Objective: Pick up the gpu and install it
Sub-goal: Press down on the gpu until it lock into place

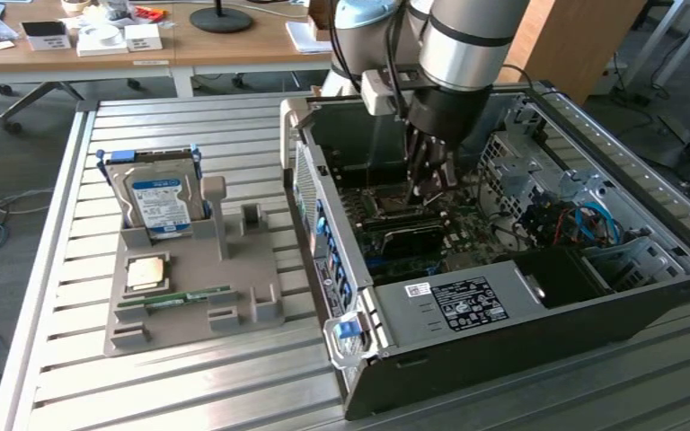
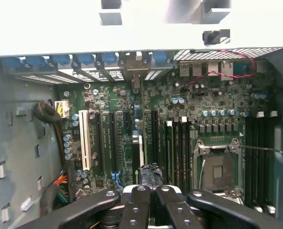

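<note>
Inside one open computer case [image 1: 501, 350], lying on a slatted table [image 1: 201, 386]: single gripper [image 1: 429, 184] lowered over the motherboard [image 2: 203, 95], its two fingers pressed together, tips [image 2: 151, 174] just above the expansion slots. Directly beneath, one dark flat card, probably the gpu [image 1: 411, 241], standing among those slots; grip on it not discernible. Toward the exterior view's left, one grey holder [image 1: 231, 251] carrying one hard drive [image 1: 159, 202] upright, one processor chip [image 1: 145, 271] flat, one memory stick [image 1: 177, 297] on edge.
</note>
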Action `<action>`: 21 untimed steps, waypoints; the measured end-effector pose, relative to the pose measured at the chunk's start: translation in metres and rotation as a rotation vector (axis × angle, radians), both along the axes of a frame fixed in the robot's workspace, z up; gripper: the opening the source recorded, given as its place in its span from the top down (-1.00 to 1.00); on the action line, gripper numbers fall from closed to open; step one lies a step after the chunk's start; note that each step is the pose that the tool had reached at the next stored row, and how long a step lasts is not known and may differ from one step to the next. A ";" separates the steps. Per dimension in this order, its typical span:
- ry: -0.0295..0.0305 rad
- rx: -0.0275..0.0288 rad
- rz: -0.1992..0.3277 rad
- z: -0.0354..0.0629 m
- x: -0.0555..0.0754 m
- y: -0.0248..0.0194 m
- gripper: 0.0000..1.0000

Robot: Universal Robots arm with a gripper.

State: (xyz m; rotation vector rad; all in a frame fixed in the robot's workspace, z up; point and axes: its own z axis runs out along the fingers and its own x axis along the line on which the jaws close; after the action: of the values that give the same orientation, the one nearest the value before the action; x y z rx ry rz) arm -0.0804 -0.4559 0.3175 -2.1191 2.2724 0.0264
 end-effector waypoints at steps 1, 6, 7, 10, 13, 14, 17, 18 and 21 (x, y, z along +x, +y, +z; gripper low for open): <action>0.0000 0.0000 0.000 0.0015 0.000 0.0000 0.79; 0.0000 0.0000 0.000 0.0022 0.000 0.0000 0.79; 0.0000 0.0001 0.000 0.0022 0.000 0.0000 0.79; 0.0000 0.0001 0.000 0.0022 0.000 0.0000 0.79; 0.0000 0.0001 0.000 0.0021 0.000 0.0000 0.79; 0.0000 0.0000 0.000 0.0022 0.000 0.0000 0.79; 0.0001 -0.0003 0.000 0.0031 0.000 0.0000 0.79; 0.0001 -0.0002 0.000 0.0042 0.000 0.0000 0.79; 0.0000 0.0001 0.000 0.0061 0.000 0.0000 0.79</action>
State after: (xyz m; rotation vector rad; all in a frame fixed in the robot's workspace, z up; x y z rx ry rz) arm -0.0802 -0.4559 0.3236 -2.1191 2.2723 0.0265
